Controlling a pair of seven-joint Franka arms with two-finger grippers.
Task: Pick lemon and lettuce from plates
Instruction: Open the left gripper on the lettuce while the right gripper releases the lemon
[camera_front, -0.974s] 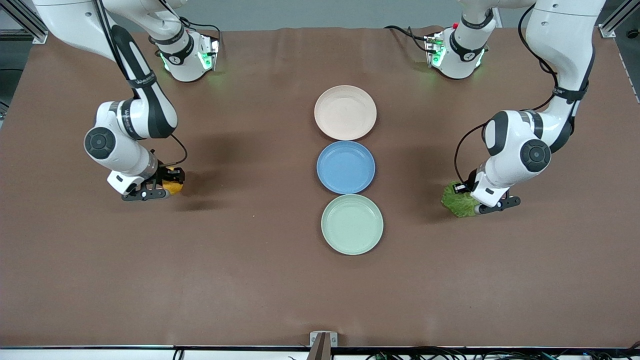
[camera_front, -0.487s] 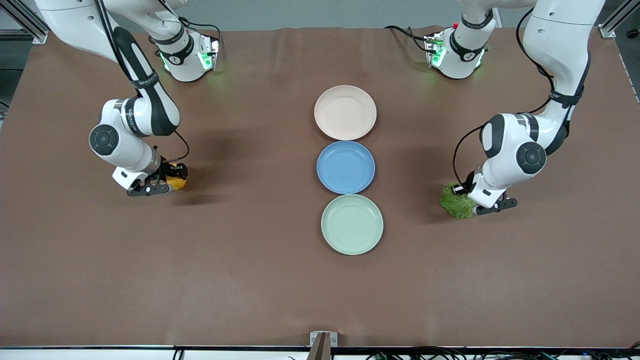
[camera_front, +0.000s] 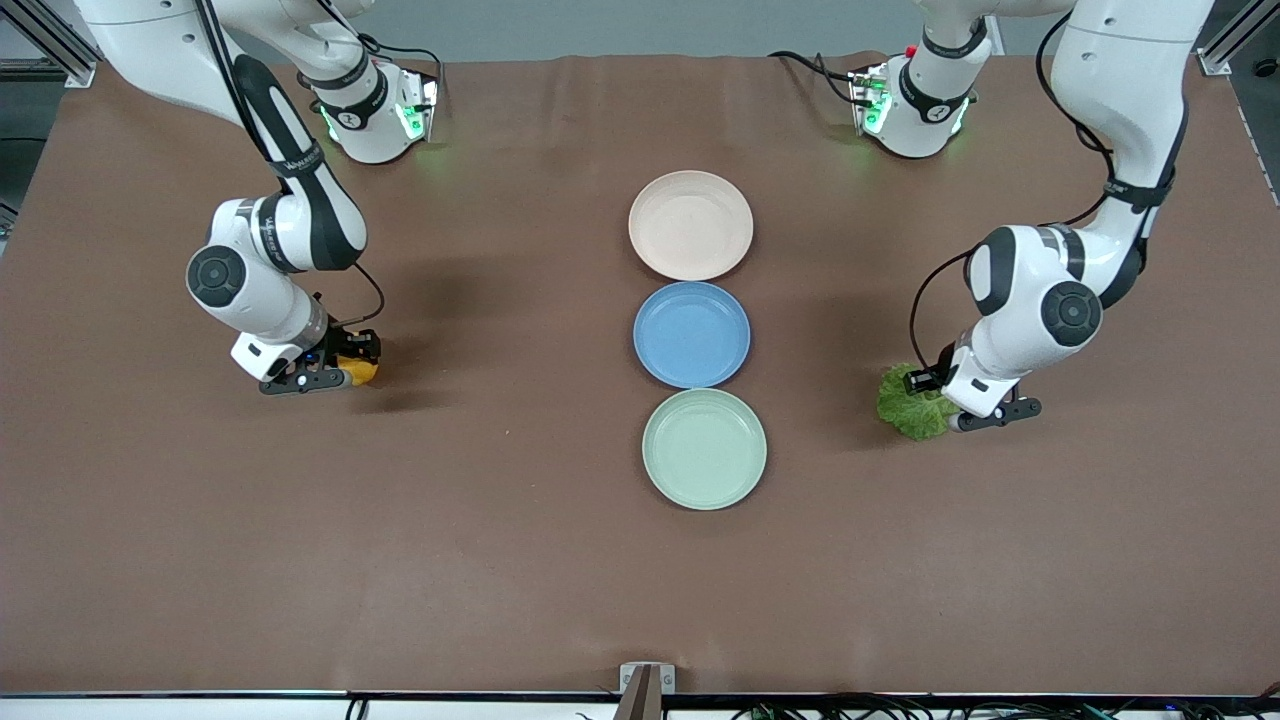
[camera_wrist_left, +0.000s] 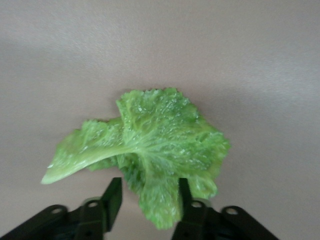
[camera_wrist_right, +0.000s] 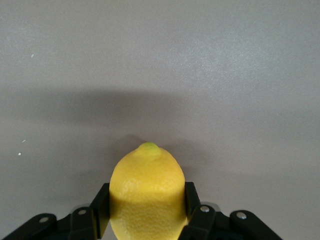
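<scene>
The lemon (camera_front: 362, 373) is gripped between my right gripper's (camera_front: 345, 372) two fingers, low at the brown table toward the right arm's end; both pads touch it in the right wrist view, lemon (camera_wrist_right: 146, 190), gripper (camera_wrist_right: 145, 200). The lettuce (camera_front: 905, 405) lies spread on the table toward the left arm's end. My left gripper (camera_front: 937, 405) is down at its edge, open: in the left wrist view (camera_wrist_left: 148, 197) the leaf (camera_wrist_left: 160, 145) reaches between the fingers, with a gap at one finger. The beige-pink plate (camera_front: 690, 225) and mint plate (camera_front: 704, 449) are empty.
An empty blue plate (camera_front: 691, 334) sits between the two plates in a row down the table's middle. Both arm bases stand along the table's edge farthest from the front camera.
The right gripper has shifted a little toward the table's middle with the lemon. The left gripper's hold on the lettuce has loosened and the leaf now lies spread on the table.
</scene>
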